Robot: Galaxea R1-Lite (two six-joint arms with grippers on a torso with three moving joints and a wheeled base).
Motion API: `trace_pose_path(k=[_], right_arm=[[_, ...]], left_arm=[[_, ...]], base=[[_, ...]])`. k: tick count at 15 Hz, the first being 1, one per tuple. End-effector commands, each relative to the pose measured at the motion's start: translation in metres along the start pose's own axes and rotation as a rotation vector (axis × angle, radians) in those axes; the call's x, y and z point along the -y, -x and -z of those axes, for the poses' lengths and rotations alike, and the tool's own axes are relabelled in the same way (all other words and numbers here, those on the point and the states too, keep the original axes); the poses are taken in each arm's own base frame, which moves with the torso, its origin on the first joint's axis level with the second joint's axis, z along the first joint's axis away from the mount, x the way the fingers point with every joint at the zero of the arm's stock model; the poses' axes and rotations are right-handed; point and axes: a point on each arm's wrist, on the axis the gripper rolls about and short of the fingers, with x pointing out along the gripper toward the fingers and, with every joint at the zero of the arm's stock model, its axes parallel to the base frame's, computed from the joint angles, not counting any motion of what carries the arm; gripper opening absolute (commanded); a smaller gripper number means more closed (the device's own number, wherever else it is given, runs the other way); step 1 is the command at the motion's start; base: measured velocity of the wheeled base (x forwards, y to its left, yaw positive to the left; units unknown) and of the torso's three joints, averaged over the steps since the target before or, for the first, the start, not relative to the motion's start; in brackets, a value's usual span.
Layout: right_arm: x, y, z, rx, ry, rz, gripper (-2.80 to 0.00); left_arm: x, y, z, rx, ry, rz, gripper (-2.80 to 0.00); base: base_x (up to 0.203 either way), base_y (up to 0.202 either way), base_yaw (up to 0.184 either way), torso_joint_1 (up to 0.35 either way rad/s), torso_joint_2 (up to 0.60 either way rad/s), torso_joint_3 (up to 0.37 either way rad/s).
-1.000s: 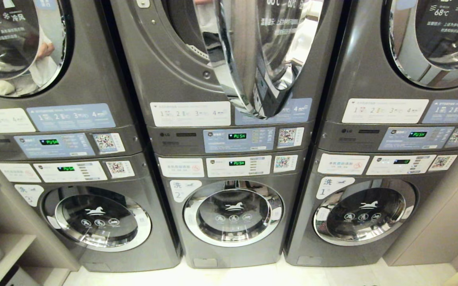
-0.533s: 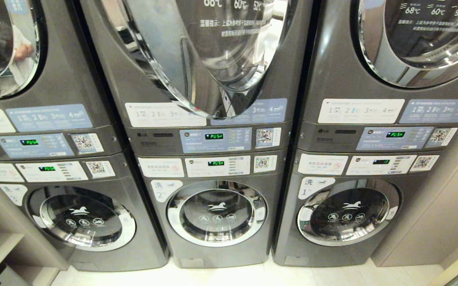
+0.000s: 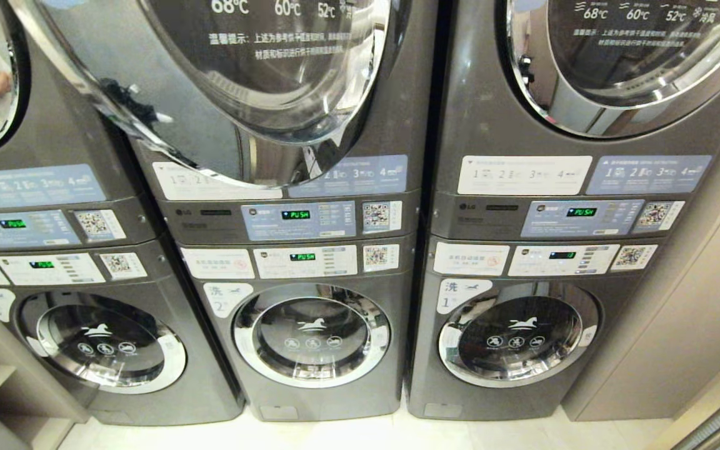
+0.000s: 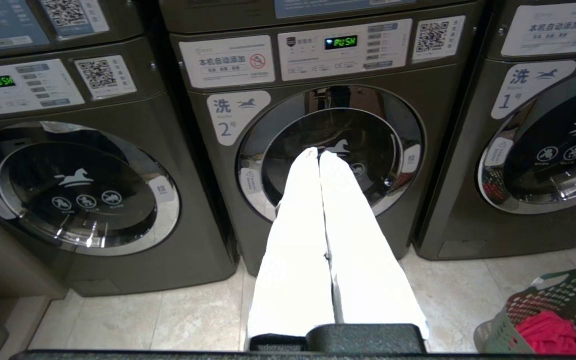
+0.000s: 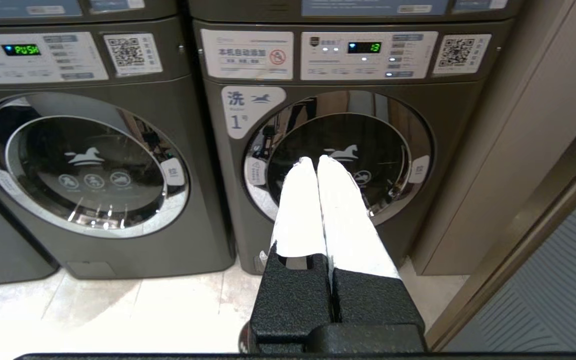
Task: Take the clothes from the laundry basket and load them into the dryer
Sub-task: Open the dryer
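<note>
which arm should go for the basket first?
Left, likely. The laundry basket with the clothes appears only in the left wrist view, on the floor near the left end effector. The right end effector, shut and empty, shows no basket.

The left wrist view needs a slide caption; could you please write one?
Shut white-fingered left gripper faces washer number 2; dark green perforated plastic laundry basket holds red clothes.

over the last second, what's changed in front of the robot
The whole head view slid left, so the camera turned or drove; the machines themselves did not move. The middle dryer door, earlier swung out edge-on, now looks more face-on because the camera moved, but still stands open. Both grippers, left and right, are shut and empty. The laundry basket sits on the floor with the red clothes inside.
</note>
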Motion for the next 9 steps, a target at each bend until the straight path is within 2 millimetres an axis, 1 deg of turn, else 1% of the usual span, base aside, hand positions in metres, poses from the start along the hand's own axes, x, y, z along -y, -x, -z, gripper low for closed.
trace_pose_path(k=[1, 6, 8, 9], right_arm=[[0.0000, 0.0002, -0.0001, 0.003, 0.000, 0.000, -2.80], [0.0000, 0.0002, -0.0001, 0.003, -0.001, 0.000, -2.80], [0.0000, 0.0002, -0.0001, 0.003, -0.008, 0.001, -2.80], [0.0000, 0.0002, -0.0001, 0.003, -0.008, 0.001, -2.80]], left_arm=[[0.0000, 0.0000, 0.0000, 0.000, 0.000, 0.000, -2.80], [0.0000, 0.0000, 0.0000, 0.000, 0.000, -0.002, -2.80], [0.0000, 0.0000, 0.0000, 0.000, 0.000, -0.002, -2.80], [0.0000, 0.0000, 0.0000, 0.000, 0.001, -0.002, -2.80]], base=[[0.000, -0.194, 0.001, 0.005, 0.00, 0.005], [0.000, -0.192, 0.001, 0.001, 0.00, 0.003], [0.000, -0.111, -0.001, 0.003, 0.00, 0.002], [0.000, 0.000, 0.000, 0.000, 0.00, 0.000]])
